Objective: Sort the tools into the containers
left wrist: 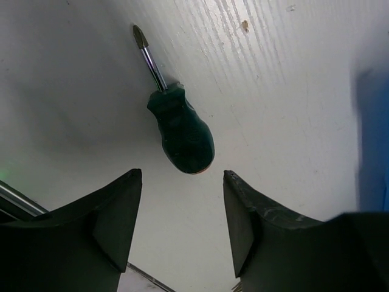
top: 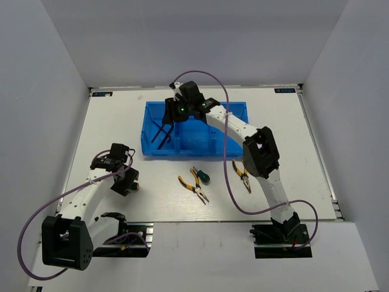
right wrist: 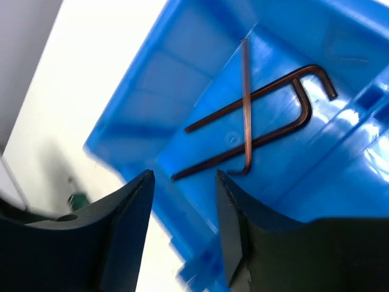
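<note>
A: Where is the screwdriver [left wrist: 179,131] found?

B: It is laid flat on the counter [left wrist: 292,91], just ahead of the left gripper [left wrist: 182,175] and well apart from the bin [top: 237,112].

A: How is its long axis set?

B: The shaft is pointed away from the gripper and a little to the left. The rounded butt is turned toward the gap between the jaws. The jaws are spread and nothing is held, so the handle could be straddled across its width.

A: How is it described?

B: A stubby dark green handle is seen, with a trace of orange at the butt and a short bright shaft.

A: And the right gripper [right wrist: 182,176]?

B: It is released too and is poised over the bin's left compartment, where hex keys [right wrist: 255,121] are lying. The left arm is judged far nearer.
</note>
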### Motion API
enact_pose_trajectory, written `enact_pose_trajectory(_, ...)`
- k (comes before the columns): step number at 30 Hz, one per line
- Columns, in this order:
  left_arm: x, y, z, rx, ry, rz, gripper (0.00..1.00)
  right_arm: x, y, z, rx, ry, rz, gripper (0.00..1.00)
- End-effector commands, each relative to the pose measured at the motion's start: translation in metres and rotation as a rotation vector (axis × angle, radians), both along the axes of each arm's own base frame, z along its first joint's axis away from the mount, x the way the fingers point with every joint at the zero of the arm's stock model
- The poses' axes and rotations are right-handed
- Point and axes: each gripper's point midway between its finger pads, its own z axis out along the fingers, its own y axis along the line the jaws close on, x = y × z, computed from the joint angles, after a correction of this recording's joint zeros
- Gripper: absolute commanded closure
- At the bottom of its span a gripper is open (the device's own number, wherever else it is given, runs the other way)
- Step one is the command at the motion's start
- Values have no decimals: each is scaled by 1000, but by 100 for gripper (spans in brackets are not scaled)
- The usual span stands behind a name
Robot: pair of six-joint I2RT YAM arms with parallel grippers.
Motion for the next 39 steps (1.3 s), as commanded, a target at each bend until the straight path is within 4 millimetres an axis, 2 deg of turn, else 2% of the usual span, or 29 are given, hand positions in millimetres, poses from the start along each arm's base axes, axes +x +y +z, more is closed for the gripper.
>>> enact_pose_trajectory(1,1,4,4,18,-11,50,37,-25,-14,96,121,-146,123,51)
enact_pose_trajectory(3,0,6,-3,28,-4,52,37,-37,-27,102,109,-148,153,53)
enact_pose_trajectory(4,-1,6,-8,31,11,52,38,-51,-45,91,78,-95,170,53)
enact_pose_trajectory(5,-4,7,-16,34,29,52,38,-61,-54,101,77,-129,205,53)
enact_pose_trajectory(6,0,6,-18,34,28,52,39,-69,-60,102,78,-128,229,53)
enact_pose_trajectory(8,-2,6,-30,42,70,51,39,-90,-91,92,49,-100,236,53)
enact_pose_trajectory(9,0,6,-33,42,73,51,39,-100,-101,77,16,-104,269,53)
enact_pose_trajectory(10,1,6,-39,44,81,51,39,-111,-116,95,18,-138,277,50)
enact_pose_trajectory(11,4,6,-40,43,78,51,39,-125,-128,72,-40,-110,315,48)
enact_pose_trajectory(13,10,7,-44,52,68,53,39,-134,-145,70,-96,-191,379,47)
enact_pose_trajectory(14,9,8,-46,63,80,55,41,-147,-158,66,-138,-170,398,45)
enact_pose_trajectory(15,12,8,-47,64,83,55,45,-153,-169,49,-194,-176,425,45)
enact_pose_trajectory(16,11,8,-49,66,92,55,49,-156,-178,49,-216,-201,439,45)
enact_pose_trajectory(17,15,8,-46,64,82,55,54,-166,-189,36,-254,-172,442,45)
enact_pose_trajectory(18,17,7,-46,66,84,46,67,-174,-199,28,-275,-156,437,45)
enact_pose_trajectory(19,19,7,-45,64,75,46,72,-182,-207,15,-290,-135,457,47)
enact_pose_trajectory(20,24,6,-40,64,55,33,77,-187,-211,21,-285,-165,461,47)
enact_pose_trajectory(21,24,7,-38,69,51,8,85,-194,-215,9,-298,-150,473,48)
enact_pose_trajectory(24,36,3,-20,63,-22,-84,100,-205,-222,-3,-306,-134,476,50)
enact_pose_trajectory(31,64,-18,38,34,-199,-299,100,-205,-225,-12,-332,-106,476,52)
enact_pose_trajectory(32,70,-26,47,19,-238,-352,100,-204,-225,-13,-336,-110,476,52)
enact_pose_trajectory(33,83,-41,66,-9,-325,-450,100,-203,-226,-16,-344,-102,475,52)
enact_pose_trajectory(35,103,-65,92,-46,-462,-605,100,-200,-228,-20,-370,-103,462,54)
enact_pose_trajectory(36,116,-89,118,-85,-579,-753,100,-199,-230,-25,-386,-89,460,56)
enact_pose_trajectory(38,132,-114,135,-124,-674,-892,100,-193,-232,-28,-412,-89,443,58)
enact_pose_trajectory(39,138,-140,163,-194,-787,-1011,100,-190,-232,-31,-422,-87,436,58)
